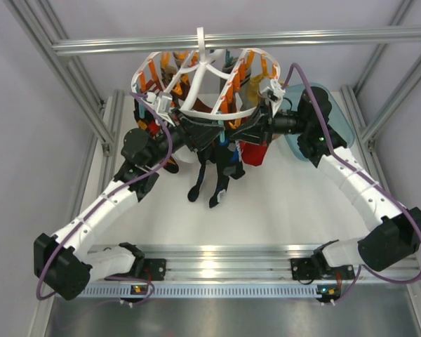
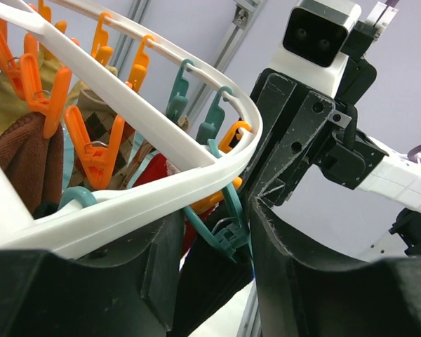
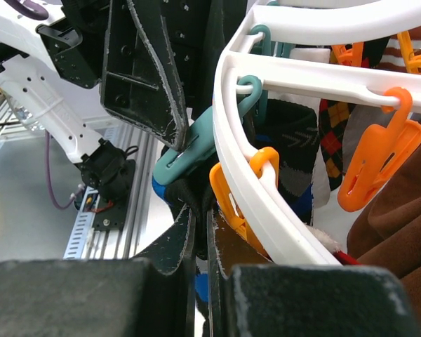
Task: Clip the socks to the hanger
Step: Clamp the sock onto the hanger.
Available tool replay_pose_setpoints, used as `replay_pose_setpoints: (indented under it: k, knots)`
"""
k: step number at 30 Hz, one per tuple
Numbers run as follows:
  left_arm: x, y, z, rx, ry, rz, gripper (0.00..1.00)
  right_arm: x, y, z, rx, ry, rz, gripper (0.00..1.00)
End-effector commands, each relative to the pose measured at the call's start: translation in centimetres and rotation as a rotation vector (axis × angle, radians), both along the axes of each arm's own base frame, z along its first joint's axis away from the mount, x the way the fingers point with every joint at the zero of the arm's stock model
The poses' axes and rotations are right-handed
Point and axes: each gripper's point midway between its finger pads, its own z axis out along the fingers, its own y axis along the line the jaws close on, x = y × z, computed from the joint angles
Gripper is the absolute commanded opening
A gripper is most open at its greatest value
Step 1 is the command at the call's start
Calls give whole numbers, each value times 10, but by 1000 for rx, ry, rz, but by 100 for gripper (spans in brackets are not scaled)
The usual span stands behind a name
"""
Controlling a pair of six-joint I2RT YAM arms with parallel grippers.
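While socks (image 1: 212, 184) hang dark under front rim of hanger (image 1: 205, 112), toes dangling above table (image 1: 288, 207), left gripper (image 2: 216, 281) jaws stand partly apart, teal clip (image 2: 228, 235) and sock top in gap. Right gripper (image 3: 202, 267) jaws pressed together, pinching dark sock fabric just below same clip, beside orange clip (image 3: 247, 188).

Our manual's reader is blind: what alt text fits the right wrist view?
The right gripper, shut, holds a dark sock up to a teal clip on the white hanger. The left gripper straddles that clip.
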Motion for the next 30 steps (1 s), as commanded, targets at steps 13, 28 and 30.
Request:
replay_pose_setpoints:
  k: [13,28,30]
  knots:
    - [-6,18,47,-56,-60,77,98,23,-5,8,20,-31,-108,0]
    - [-18,34,14,80,5,126,98,23,-7,3,6,-23,-119,0]
    - [-22,36,5,116,37,119,98,22,-8,2,-1,-18,-122,0]
